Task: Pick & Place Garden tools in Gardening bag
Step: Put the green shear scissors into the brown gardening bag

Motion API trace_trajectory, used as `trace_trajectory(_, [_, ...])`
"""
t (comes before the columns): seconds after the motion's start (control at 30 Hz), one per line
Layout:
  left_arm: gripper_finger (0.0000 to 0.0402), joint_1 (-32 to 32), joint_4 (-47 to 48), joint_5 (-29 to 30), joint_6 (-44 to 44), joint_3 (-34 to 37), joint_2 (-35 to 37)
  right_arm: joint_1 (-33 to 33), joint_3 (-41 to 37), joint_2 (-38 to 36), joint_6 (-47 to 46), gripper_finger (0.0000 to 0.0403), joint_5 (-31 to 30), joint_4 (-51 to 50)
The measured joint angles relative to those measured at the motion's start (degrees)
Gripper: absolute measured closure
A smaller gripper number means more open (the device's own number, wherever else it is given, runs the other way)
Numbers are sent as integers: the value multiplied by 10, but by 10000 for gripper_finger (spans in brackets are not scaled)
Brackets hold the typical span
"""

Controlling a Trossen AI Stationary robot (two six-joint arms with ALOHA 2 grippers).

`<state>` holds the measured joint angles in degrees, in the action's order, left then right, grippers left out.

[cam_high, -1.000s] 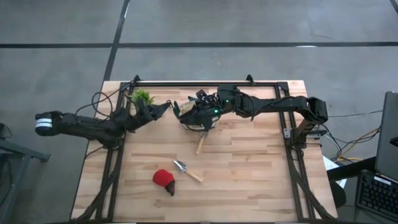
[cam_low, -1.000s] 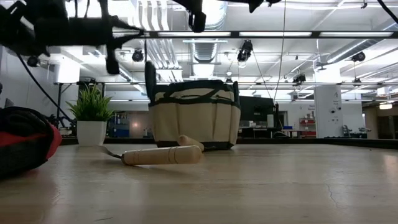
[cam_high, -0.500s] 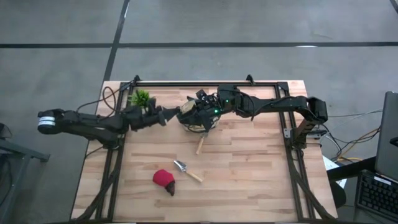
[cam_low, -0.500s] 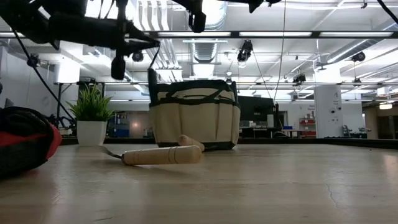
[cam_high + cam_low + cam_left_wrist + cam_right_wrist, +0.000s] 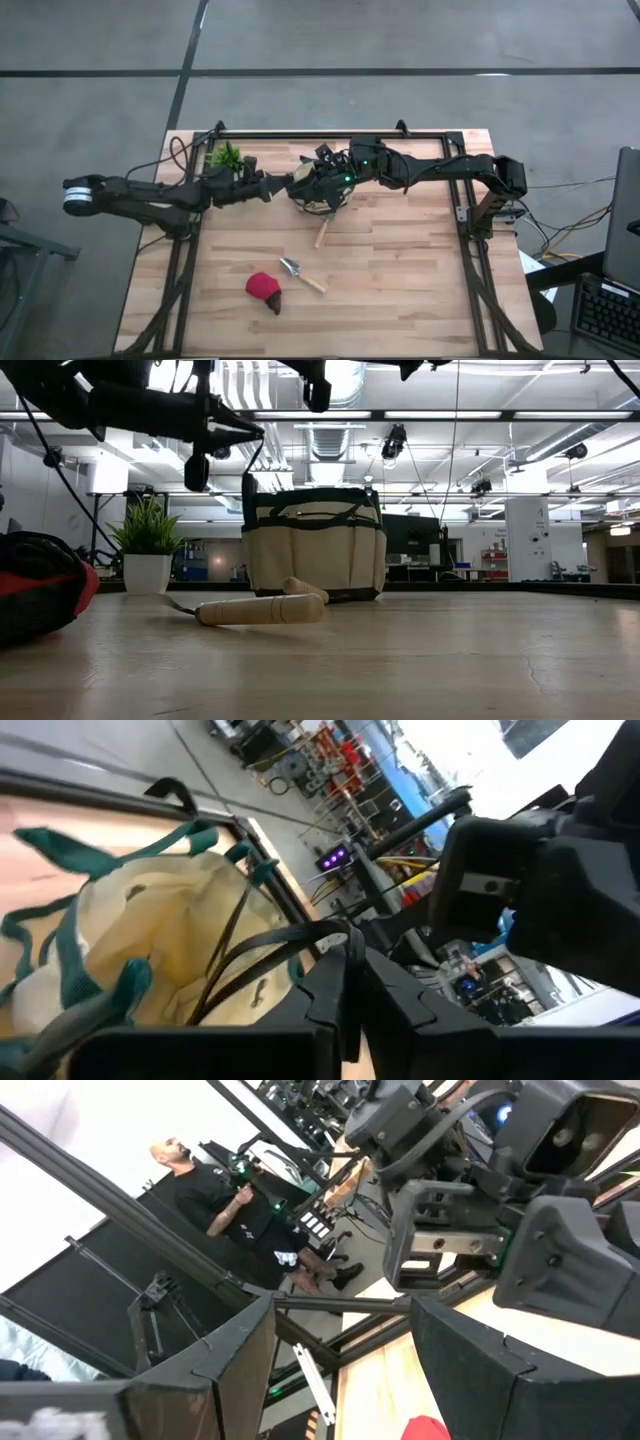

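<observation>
Dark left tool (image 5: 283,187) is hanging nearly closed at the gardening bag (image 5: 318,186) rim, its load unclear. Right tool (image 5: 322,180) is hovering partly open and empty over the bag. Trowel (image 5: 302,276) is lying on the surface (image 5: 400,280) nearer the viewer, handle slanting toward the right arm's side.

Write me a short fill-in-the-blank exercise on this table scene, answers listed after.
1. The left gripper is at the rim of the gardening ____.
2. On the table, the red item lies beside a trowel with a ____ handle.
3. The green potted plant stands near the table's ____ corner as the high view shows it.
Answers: bag; wooden; upper-left
</observation>
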<state>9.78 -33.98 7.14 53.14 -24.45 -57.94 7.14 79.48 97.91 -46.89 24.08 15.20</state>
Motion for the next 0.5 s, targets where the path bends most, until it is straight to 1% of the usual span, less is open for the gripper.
trace_trajectory(0.13, [342, 0, 4, -12, 16, 0, -2, 0, 0, 0, 0, 177, -7, 0])
trace_trajectory(0.27, [301, 0, 3, -32, 39, -1, -1, 0, 0, 0, 0, 177, -14, 0])
trace_trajectory(0.4, [259, 0, -10, -39, 75, -5, 10, 0, 0, 0, 0, 177, -11, -10])
trace_trajectory(0.5, [237, 0, -22, -45, 58, -10, 28, 1, 0, 0, 11, 177, 2, -29])
